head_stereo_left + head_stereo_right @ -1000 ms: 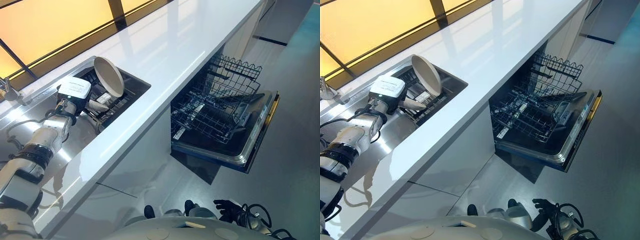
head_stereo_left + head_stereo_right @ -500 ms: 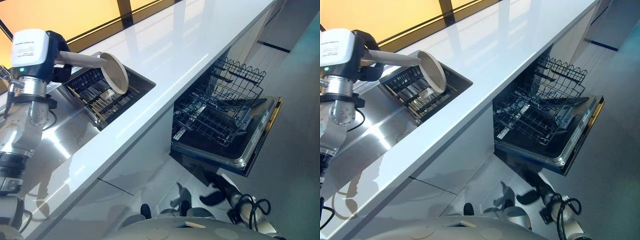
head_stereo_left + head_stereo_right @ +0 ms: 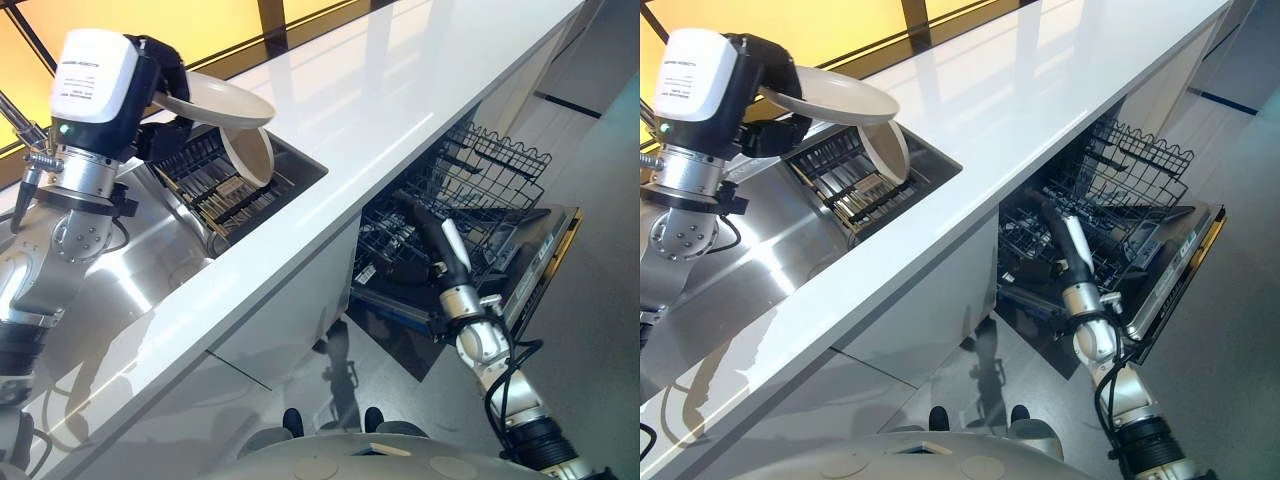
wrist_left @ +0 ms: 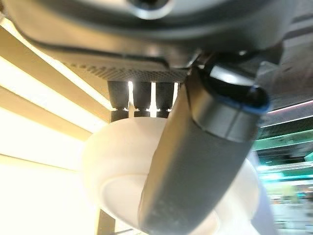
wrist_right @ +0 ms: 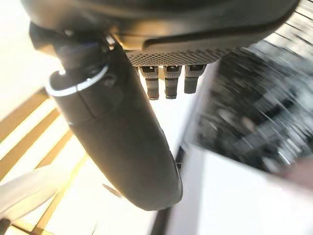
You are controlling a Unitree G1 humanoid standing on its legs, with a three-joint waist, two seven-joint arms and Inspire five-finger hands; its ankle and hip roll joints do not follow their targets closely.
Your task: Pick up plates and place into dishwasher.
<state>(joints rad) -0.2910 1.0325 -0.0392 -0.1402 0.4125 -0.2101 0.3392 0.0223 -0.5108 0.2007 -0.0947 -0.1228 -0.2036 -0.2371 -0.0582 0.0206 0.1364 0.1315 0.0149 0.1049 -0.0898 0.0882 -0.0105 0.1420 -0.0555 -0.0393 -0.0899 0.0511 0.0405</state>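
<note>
Plate (image 3: 212, 99) lifted higher since earlier frame, now held flat above sink rack (image 3: 215, 190), round, cream-white, shallow, left hand (image 3: 165, 95) fingers gripping its rim, second plate (image 3: 247, 155) upright in rack, right hand (image 3: 432, 235) risen before dishwasher (image 3: 480, 225), fingers straight, holding nothing

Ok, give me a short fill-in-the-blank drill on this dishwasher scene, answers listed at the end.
1. The left hand holds a white ____ above the sink.
2. A second plate stands on edge in the sink's ____.
3. The dishwasher door is ____.
4. The right hand reaches toward the dishwasher with fingers ____.

Answers: plate; rack; open; straight
</note>
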